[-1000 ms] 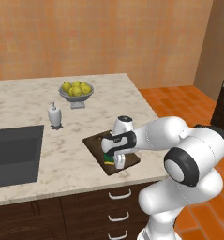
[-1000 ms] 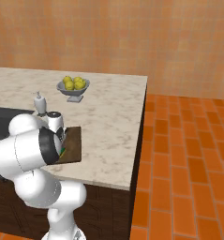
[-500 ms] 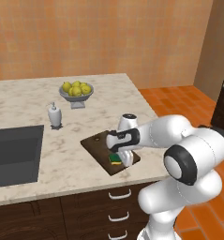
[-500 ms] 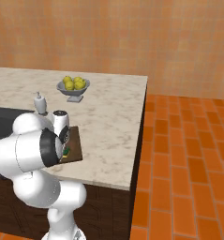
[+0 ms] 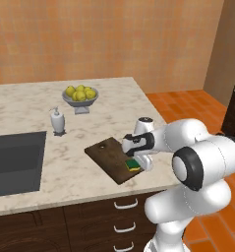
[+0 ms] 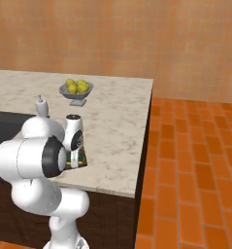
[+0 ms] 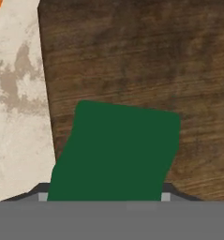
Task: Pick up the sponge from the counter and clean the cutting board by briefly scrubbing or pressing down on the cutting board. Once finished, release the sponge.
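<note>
1. We have the sponge (image 5: 132, 164) lying on the cutting board (image 5: 106, 155), at the board's near-right end, close to the worktop (image 5: 30, 110) front edge.
2. Tool (image 5: 142, 165) sits directly over the sponge, pointing down. In the hand view the green top (image 7: 115, 152) runs right up to the fingertips, so no lateral offset.
3. Tool state: it is gripping; the fingertips show on either side of the sponge.
4. Sponge long axis runs roughly along the tool's line of sight in the hand view, slightly skewed to the board edge.
5. Our read: sliding stage; the held sponge is moving right across the board.
</note>
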Controlling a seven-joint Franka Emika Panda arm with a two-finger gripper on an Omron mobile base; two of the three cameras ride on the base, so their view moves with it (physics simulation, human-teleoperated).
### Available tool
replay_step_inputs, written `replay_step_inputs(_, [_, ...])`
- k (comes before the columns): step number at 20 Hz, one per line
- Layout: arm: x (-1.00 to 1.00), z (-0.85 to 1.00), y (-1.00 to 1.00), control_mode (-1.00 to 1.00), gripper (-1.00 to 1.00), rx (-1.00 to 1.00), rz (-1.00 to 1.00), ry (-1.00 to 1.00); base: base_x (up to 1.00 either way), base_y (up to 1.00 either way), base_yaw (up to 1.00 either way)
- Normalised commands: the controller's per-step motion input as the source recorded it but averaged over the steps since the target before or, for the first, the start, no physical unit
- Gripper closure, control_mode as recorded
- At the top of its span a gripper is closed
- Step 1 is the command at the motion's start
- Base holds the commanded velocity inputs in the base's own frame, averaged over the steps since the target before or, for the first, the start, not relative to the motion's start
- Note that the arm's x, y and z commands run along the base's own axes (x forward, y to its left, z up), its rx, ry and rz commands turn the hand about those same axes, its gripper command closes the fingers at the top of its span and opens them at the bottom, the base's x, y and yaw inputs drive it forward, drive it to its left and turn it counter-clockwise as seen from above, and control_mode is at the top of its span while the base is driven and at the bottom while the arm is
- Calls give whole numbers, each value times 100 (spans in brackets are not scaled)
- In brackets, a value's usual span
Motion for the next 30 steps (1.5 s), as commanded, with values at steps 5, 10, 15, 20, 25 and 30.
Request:
replay_step_inputs(5, [0, -25, -60, -100, 100, -7, 11, 0, 0, 0, 0])
replay_step_inputs(10, [0, -3, -74, -100, 100, -1, 11, -1, 0, 0, 0])
replay_step_inputs(15, [0, 0, -78, -100, 100, -1, 7, -2, 0, 0, 0])
replay_step_inputs(20, [7, 0, -58, -100, 100, -2, 1, 0, 0, 0, 0])
replay_step_inputs(25, [6, -3, -14, -100, -100, -2, 0, -1, 0, 0, 0])
replay_step_inputs(30, [0, 0, 0, -100, -100, 5, 0, -8, 0, 0, 0])
